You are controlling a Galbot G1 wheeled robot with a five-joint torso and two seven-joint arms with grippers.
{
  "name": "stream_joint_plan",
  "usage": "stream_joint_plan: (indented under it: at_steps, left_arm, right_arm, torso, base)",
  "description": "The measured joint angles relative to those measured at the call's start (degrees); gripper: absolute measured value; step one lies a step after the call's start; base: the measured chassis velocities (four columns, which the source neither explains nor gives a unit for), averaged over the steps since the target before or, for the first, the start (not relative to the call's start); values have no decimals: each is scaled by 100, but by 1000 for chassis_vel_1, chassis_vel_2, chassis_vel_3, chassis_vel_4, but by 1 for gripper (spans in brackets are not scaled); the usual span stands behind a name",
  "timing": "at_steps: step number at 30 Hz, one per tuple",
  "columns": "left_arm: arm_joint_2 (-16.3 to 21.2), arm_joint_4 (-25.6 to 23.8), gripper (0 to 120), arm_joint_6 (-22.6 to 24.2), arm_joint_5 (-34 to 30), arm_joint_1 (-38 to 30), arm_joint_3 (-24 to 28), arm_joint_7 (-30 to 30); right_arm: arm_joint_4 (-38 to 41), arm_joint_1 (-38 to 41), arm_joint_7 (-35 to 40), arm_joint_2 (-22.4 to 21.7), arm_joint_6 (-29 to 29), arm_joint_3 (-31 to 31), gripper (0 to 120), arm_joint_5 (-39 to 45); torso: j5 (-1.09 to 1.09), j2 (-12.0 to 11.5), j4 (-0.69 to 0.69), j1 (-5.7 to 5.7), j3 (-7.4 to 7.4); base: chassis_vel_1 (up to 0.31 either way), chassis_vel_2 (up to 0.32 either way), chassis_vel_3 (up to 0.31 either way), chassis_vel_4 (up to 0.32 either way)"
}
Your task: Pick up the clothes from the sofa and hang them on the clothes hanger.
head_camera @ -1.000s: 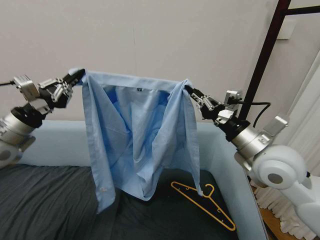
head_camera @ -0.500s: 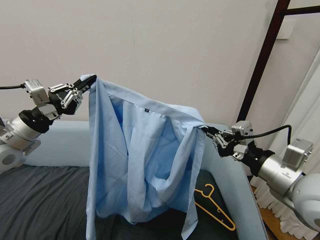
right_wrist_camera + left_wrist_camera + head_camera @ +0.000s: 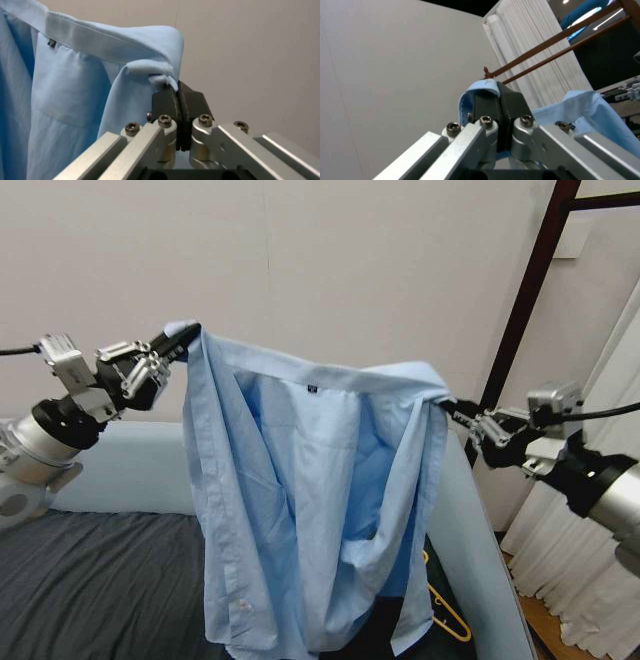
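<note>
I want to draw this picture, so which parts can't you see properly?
Hanger: head view, mostly hidden behind the hanging shirt.
Collar label: head view, too small to read.
Rack post: head view, cut off by the top edge.
Sofa seat: head view, partly covered by the shirt.
Shirt corners: both wrist views, pinched out of sight inside the left gripper and right gripper.

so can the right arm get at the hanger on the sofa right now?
Probably not. The right end effector, like the left end effector, is shut on the shirt, held up high; the hanger lies below, partly behind the hanging shirt.
</note>
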Motion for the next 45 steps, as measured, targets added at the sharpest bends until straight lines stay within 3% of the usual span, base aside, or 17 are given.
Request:
stream_joint_plan:
  at_steps: [5, 8, 9, 11, 14, 15, 16, 19, 20, 23, 25, 26, 30, 31, 35, 41, 45]
  left_arm:
    - [-30, 0, 0, -4, 161, 48, 9, 63]
    - [-91, 213, 0, 27, 940, 350, 248, 134]
    - [-91, 213, 0, 27, 940, 350, 248, 134]
    - [-151, 464, 0, 112, 1513, 497, 620, 183]
    - [-292, 994, 0, 234, 2156, 388, 1575, 258]
    - [-292, 994, 0, 234, 2156, 388, 1575, 258]
    - [-382, 1236, 0, 243, 2357, 293, 1914, 256]
    - [-824, 1968, 0, 243, 2918, -5, 2820, 178]
    - [-824, 1968, 0, 243, 2918, -5, 2820, 178]
    - [-1361, 2535, 0, 198, 3179, -247, 3349, 47]
    - [-1634, 2690, 0, 174, 3289, -253, 3415, -28]
    - [-1634, 2690, 0, 174, 3289, -253, 3415, -28]
    - [-2021, 2726, 0, 157, 3522, -38, 3353, -229]
    - [-2021, 2726, 0, 157, 3522, -38, 3353, -229]
    - [-2405, 2765, 0, 228, 3671, 158, 3345, -621]
    - [-2563, 2728, 0, 318, 3752, 301, 3424, -729]
    - [-2437, 2678, 0, 324, 3798, 324, 3312, -611]
  right_arm:
    - [-9, 46, 163, -62, -356, 145, 0, -42]
    - [-21, 59, 559, 80, -971, -603, 0, -447]
    - [-21, 59, 559, 80, -971, -603, 0, -447]
    - [-37, 54, 512, 294, -1089, -1391, 0, -817]
    - [-196, 68, -204, 667, -1119, -2447, 0, -1475]
    - [-196, 68, -204, 667, -1119, -2447, 0, -1475]
    - [-379, 186, -346, 825, -1105, -2820, 0, -1677]
    - [-1224, 889, -522, 1526, -1041, -4307, 0, -2156]
    - [-1224, 889, -522, 1526, -1041, -4307, 0, -2156]
    - [-2341, 1615, -752, 2332, -701, -5526, 0, -2758]
    - [-2957, 1968, -889, 2813, -498, -6049, 0, -3151]
    - [-2957, 1968, -889, 2813, -498, -6049, 0, -3151]
    - [-3865, 2184, -1013, 3629, -169, -6674, 0, -3836]
    - [-3865, 2184, -1013, 3629, -169, -6674, 0, -3836]
    - [-4464, 2114, -1186, 4287, 134, -6837, 0, -4833]
    - [-4761, 1867, -1203, 4596, 375, -6861, 4, -5375]
    - [-4466, 1593, -1664, 4440, 695, -6563, 22, -4640]
  torso:
    - [1, 0, -1, 0, 0]
    - [0, 0, -2, 1, 1]
    - [0, 0, -2, 1, 1]
    - [2, 0, 0, 1, 1]
    - [-1, 0, -2, 1, 1]
    - [-1, 0, -2, 1, 1]
    - [-3, 0, -2, 1, 1]
    - [-4, 0, -1, 1, 2]
    - [-4, 0, -1, 1, 2]
    - [0, -2, -1, 2, 2]
    - [-2, -2, -1, 2, 2]
    - [-2, -2, -1, 2, 2]
    - [-1, -1, 1, 2, 2]
    - [-1, -1, 1, 2, 2]
    - [-1, -1, 0, 2, 1]
    - [-2, -1, -2, 2, 1]
    - [-1, 0, -1, 0, 0]
  base:
    - [0, 0, 0, 0]
    - [0, 0, 0, 0]
    - [0, 0, 0, 0]
    - [0, 0, 0, 0]
    - [0, 0, 0, 0]
    - [0, 0, 0, 0]
    - [0, 0, 0, 0]
    - [0, 0, 0, 0]
    - [0, 0, 0, 0]
    - [0, 0, 0, 0]
    - [0, 0, 0, 0]
    - [0, 0, 0, 0]
    - [0, 0, 0, 0]
    - [0, 0, 0, 0]
    - [0, 0, 0, 0]
    - [0, 0, 0, 0]
    - [0, 0, 0, 0]
